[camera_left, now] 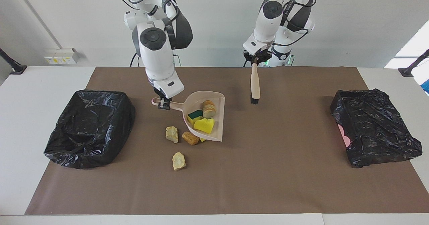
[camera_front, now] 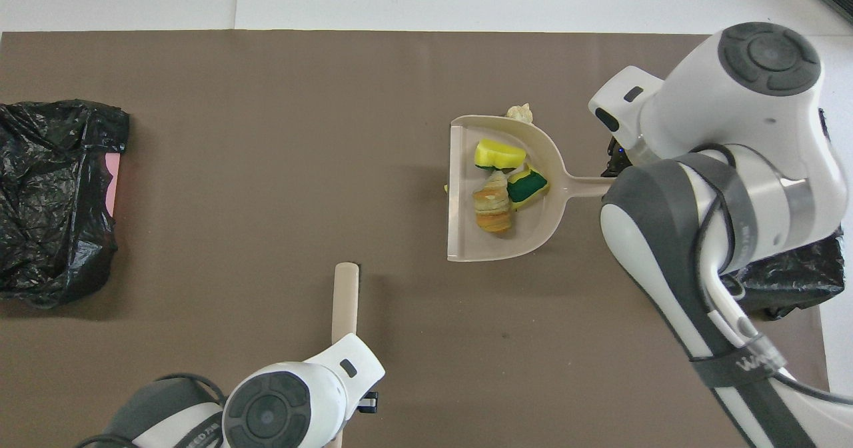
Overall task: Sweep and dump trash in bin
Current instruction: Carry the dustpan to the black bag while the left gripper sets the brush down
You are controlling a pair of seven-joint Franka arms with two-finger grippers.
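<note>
Black bin (camera_left: pixel 88 128) at nine o'clock, my right gripper (camera_left: pixel 164 103) pinched tight on the dustpan (camera_left: pixel 219 118) handle, three bits of trash (camera_left: pixel 203 124) inside, three lumps (camera_left: pixel 178 160) on the mat at six o'clock, my left gripper (camera_left: pixel 256 58) clamped on the brush (camera_left: pixel 255 84), another bin (camera_left: pixel 375 131) at three o'clock.

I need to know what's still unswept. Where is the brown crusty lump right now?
In the facing view, the brown crusty lump lies on the brown mat, between the pale beige lump and the raised dustpan.
</note>
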